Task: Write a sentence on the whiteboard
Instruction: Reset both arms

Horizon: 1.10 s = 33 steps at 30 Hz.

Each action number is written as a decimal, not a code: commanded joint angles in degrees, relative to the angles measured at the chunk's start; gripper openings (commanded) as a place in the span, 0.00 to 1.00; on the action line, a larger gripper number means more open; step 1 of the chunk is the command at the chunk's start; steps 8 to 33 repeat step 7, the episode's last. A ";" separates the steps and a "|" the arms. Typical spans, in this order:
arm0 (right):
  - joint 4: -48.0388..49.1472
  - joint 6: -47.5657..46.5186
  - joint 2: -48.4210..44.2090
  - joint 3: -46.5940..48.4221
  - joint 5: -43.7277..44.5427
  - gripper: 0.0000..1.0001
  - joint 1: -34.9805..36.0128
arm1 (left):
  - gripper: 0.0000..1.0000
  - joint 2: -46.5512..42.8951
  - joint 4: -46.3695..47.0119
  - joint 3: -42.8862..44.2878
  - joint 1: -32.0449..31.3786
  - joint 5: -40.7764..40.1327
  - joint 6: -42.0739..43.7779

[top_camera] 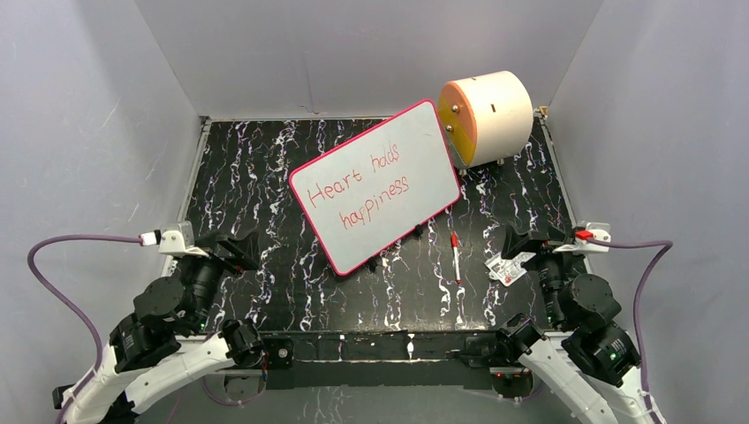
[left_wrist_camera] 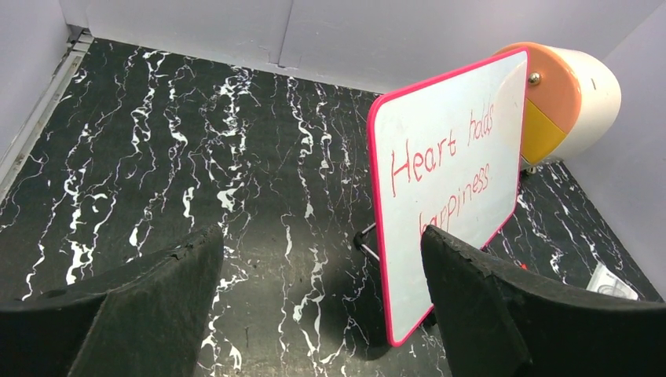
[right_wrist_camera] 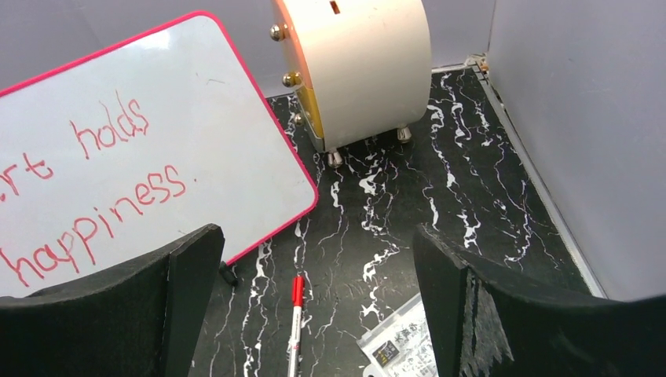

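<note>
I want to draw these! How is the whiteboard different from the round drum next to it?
The whiteboard is flat and rectangular; the drum is a fat cylinder. The whiteboard is white with a pink rim; the drum is cream with an orange face. The whiteboard carries red writing; the drum shows none. Both stand on the black table.

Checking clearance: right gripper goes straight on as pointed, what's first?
Probably the cream cylinder, ahead of the right gripper; red marker and packet lie below its line. Pitch unclear: maybe table first.
</note>
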 commanded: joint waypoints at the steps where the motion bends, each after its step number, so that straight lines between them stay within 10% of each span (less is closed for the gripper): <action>1: 3.21 -2.36 -0.23 -0.48 0.85 0.99 -0.16 | 0.93 0.56 1.85 0.03 0.24 -1.69 0.97; 33: 3.23 -2.38 -0.22 -0.66 0.95 0.99 -0.08 | 0.93 0.74 2.02 0.12 0.33 -1.37 0.62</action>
